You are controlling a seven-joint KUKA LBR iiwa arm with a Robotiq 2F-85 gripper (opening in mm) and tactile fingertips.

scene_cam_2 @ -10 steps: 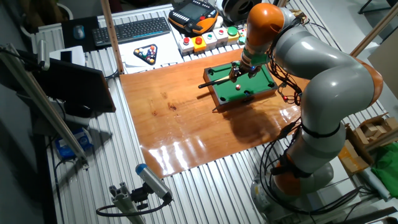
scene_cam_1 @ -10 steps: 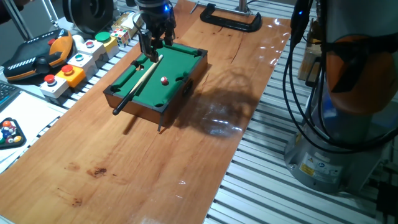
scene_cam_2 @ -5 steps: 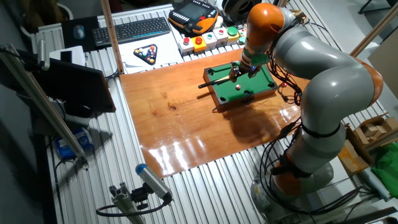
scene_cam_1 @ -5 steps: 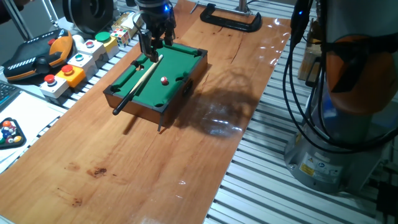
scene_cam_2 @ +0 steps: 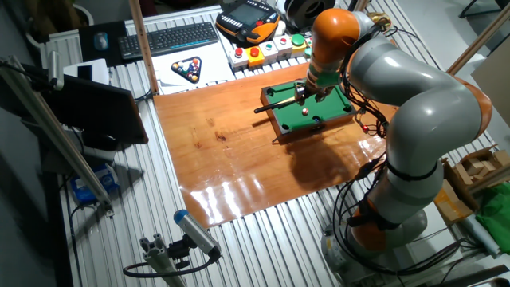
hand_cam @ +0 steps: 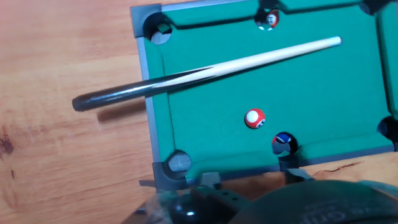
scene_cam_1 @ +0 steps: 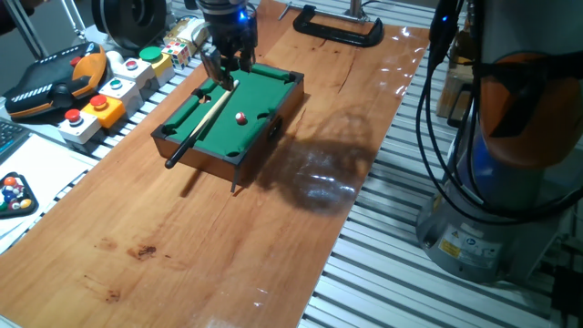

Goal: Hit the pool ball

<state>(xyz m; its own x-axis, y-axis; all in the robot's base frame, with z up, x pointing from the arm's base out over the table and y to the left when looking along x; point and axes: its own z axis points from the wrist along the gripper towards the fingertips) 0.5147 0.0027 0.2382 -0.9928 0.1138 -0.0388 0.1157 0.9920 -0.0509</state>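
The pool ball [scene_cam_1: 240, 117] [scene_cam_2: 305, 110] [hand_cam: 254, 118], small, dark red with a pale spot, rests on the green felt of the miniature pool table [scene_cam_1: 199, 155] [scene_cam_2: 312, 127] [hand_cam: 153, 134]. A cue stick [scene_cam_1: 200, 123] [scene_cam_2: 275, 104] [hand_cam: 211, 71] lies along the felt, its dark butt jutting over one short rim. My gripper [scene_cam_1: 226, 77] [scene_cam_2: 301, 92] hovers above the pool ball, its fingers apart and holding nothing. The hand view shows the two fingertips and the dark hand body along its lower edge.
Other balls sit in two pockets [hand_cam: 283, 142] [hand_cam: 269, 18]. A triangle of racked balls [scene_cam_1: 13, 194] [scene_cam_2: 188, 70], button boxes [scene_cam_1: 109, 96], a teach pendant [scene_cam_1: 55, 82] [scene_cam_2: 247, 17] and a keyboard [scene_cam_2: 169, 38] lie beside the board. A black clamp [scene_cam_1: 337, 29] is at the far edge.
My gripper has lowered slightly. The cue stick and the pool ball lie where they were.
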